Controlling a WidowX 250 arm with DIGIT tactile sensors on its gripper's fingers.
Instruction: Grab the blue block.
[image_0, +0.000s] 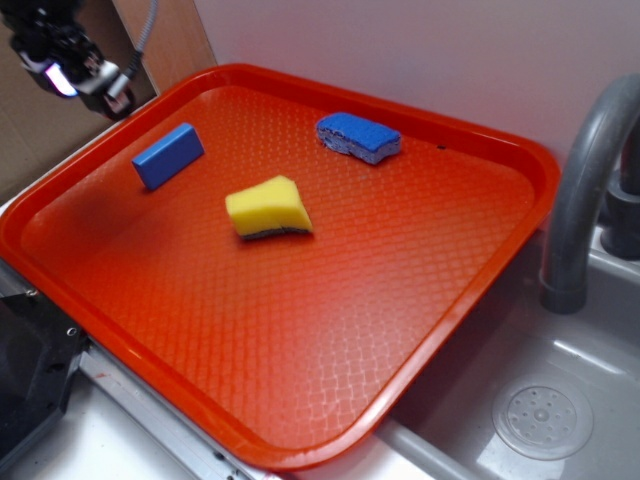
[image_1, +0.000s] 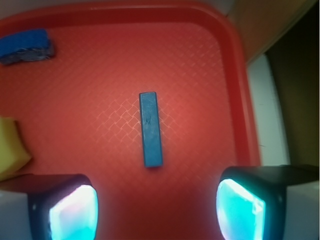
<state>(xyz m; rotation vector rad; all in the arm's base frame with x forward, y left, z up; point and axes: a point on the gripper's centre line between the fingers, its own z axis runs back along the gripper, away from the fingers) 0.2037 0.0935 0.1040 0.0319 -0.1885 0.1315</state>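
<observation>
The blue block (image_0: 168, 155) is a small smooth solid-blue brick standing on its long edge at the back left of the red tray (image_0: 330, 360). In the wrist view the block (image_1: 150, 129) lies lengthwise ahead of the jaws, on the midline between them. My gripper (image_0: 85, 72) hangs high above the tray's back left corner, up and left of the block. In the wrist view the gripper (image_1: 156, 212) is open and empty, its two glowing fingers (image_1: 74, 212) wide apart with bare tray between them.
A yellow sponge (image_0: 268, 208) lies mid-tray and a rough blue sponge (image_0: 359, 136) near the tray's back edge; both show at the left in the wrist view. A grey tap (image_0: 585, 190) and a sink with a drain (image_0: 545, 420) are to the right. A wall runs behind.
</observation>
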